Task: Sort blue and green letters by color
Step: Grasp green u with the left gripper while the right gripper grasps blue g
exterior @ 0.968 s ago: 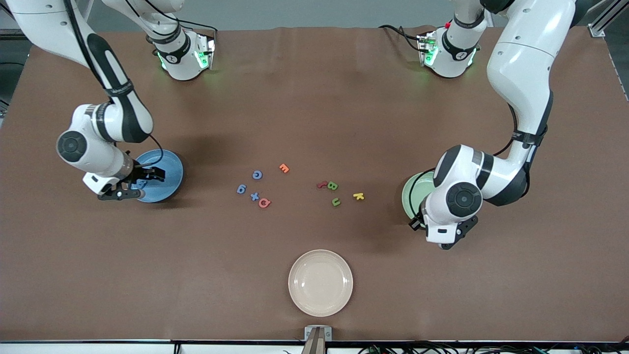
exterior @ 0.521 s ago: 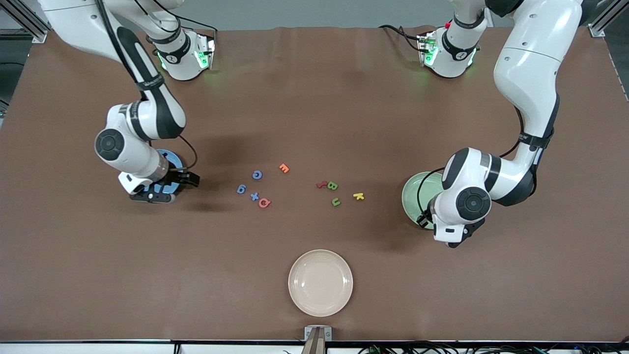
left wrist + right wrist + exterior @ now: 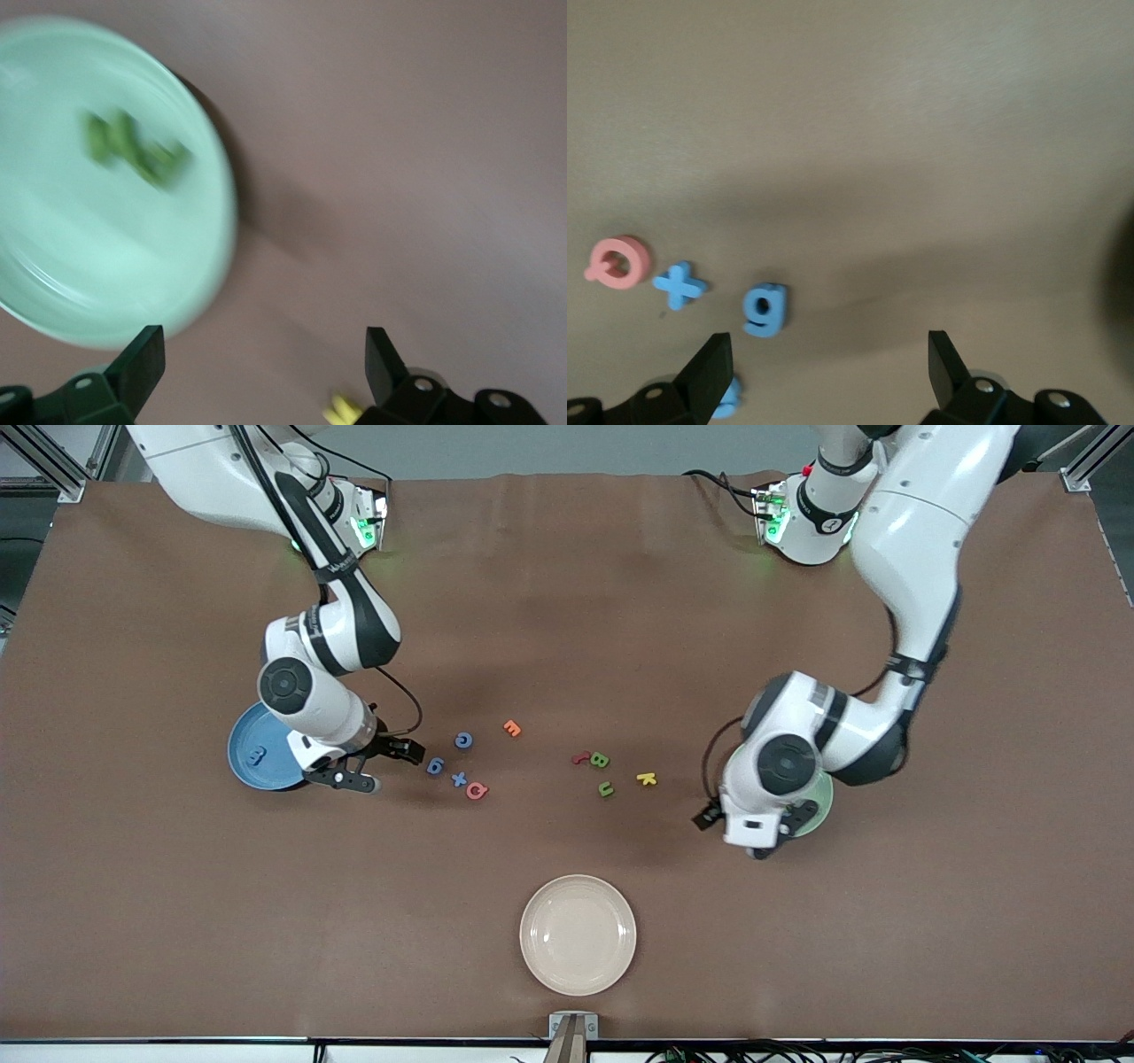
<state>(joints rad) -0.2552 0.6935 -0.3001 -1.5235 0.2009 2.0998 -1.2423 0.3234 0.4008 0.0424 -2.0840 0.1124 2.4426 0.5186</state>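
Grippers apart — my right gripper (image 3: 379, 766) has swung off the blue plate (image 3: 257, 759) toward the blue g (image 3: 435, 765); left gripper (image 3: 769, 841), now released, has shifted past the green plate (image 3: 106, 186).

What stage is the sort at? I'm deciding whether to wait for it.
Done: one blue letter lies on the blue plate; green pieces lie in the green plate, count unclear. In hand: nothing; the right end effector hangs open over the table beside the blue g, the left end effector open by the green plate's rim. Left: blue g, blue c, blue x, green B and green U.
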